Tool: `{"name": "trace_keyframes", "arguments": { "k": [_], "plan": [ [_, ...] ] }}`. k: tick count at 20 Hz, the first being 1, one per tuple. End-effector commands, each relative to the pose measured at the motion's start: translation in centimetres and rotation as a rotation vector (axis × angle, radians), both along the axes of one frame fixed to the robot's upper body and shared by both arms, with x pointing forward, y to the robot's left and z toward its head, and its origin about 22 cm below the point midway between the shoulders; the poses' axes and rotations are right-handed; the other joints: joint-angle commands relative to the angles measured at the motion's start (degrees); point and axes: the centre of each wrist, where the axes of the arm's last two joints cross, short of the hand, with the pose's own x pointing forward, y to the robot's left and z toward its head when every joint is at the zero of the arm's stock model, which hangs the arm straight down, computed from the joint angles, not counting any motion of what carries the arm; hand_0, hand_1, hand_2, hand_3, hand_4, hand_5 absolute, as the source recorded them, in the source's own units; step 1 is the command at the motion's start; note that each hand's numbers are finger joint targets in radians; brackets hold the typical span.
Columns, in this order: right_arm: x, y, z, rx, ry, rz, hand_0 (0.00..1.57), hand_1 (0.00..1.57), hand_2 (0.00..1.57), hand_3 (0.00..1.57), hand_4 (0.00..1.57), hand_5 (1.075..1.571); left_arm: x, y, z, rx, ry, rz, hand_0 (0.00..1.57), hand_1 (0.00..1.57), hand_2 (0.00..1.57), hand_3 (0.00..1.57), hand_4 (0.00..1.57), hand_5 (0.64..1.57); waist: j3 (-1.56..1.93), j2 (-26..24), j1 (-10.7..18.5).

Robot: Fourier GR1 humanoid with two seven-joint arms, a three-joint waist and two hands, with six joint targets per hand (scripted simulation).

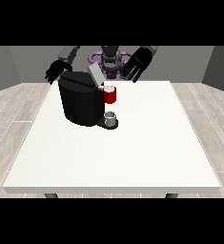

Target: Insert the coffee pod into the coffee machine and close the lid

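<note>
Grey thing (pixel 111 116) at the coffee machine's (pixel 80 100) base, well below the spread-fingered robot hand (pixel 137 64) at the view's right.

The coffee machine (pixel 80 102) stands on the surface (pixel 132 152), toward its far left part. A grey thing (pixel 111 117) sits at the machine's base, on its right side, below a red thing at the machine (pixel 110 95).

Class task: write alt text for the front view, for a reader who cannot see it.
A black coffee machine stands on a white table with its lid raised, a red thing at the machine and a grey thing on its base below. Behind it, one robot hand at the view's left and one at the view's right hang open above the table.
</note>
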Motion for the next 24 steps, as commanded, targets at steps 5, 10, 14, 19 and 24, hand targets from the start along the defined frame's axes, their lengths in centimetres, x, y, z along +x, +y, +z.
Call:
{"name": "trace_keyframes", "arguments": {
  "k": [5, 10, 14, 19, 24],
  "plan": [
    [-2.4, -2.7, -2.5, 0.028, 0.063, -0.100, 0.00, 0.00, 0.00, 0.00, 0.40, 1.571, -1.5, -0.1, -7.6, -0.551, 0.141, 0.017, 0.00, 0.00, 0.00, 0.00, 0.26, 1.571, -0.06, -9.0, 6.3],
    [-3.6, -2.1, -2.4, -0.061, 0.124, -0.055, 0.00, 0.00, 0.00, 0.00, 0.36, 1.571, -4.8, 0.6, -15.0, -0.661, 0.228, 0.050, 0.00, 0.00, 0.00, 0.00, 0.00, 1.571, -0.08, -16.5, 9.5],
    [-4.1, -2.9, -2.0, -0.043, 0.118, 0.058, 0.00, 0.00, 0.00, 0.00, 0.37, 1.571, -6.7, -1.5, -18.7, -0.795, 0.327, 0.108, 0.00, 0.00, 0.00, 0.00, 0.14, 1.571, -0.02, -20.9, 11.1],
    [-1.0, -4.2, 3.1, -0.090, 0.011, 0.079, 0.00, 0.00, 0.00, 0.00, 0.00, 1.571, -8.1, 0.1, -20.0, -0.856, 0.347, 0.087, 0.00, 0.00, 0.00, 0.00, 0.00, 1.571, -0.01, -20.2, 15.2],
    [-0.5, -1.8, 3.1, -0.112, 0.020, 0.139, 0.00, 0.00, 0.00, 0.00, 0.00, 1.571, -9.8, -1.4, -21.4, -0.913, 0.352, 0.054, 0.00, 0.00, 0.00, 0.00, 0.00, 1.571, 0.00, -19.4, 18.6]
  ]
}}
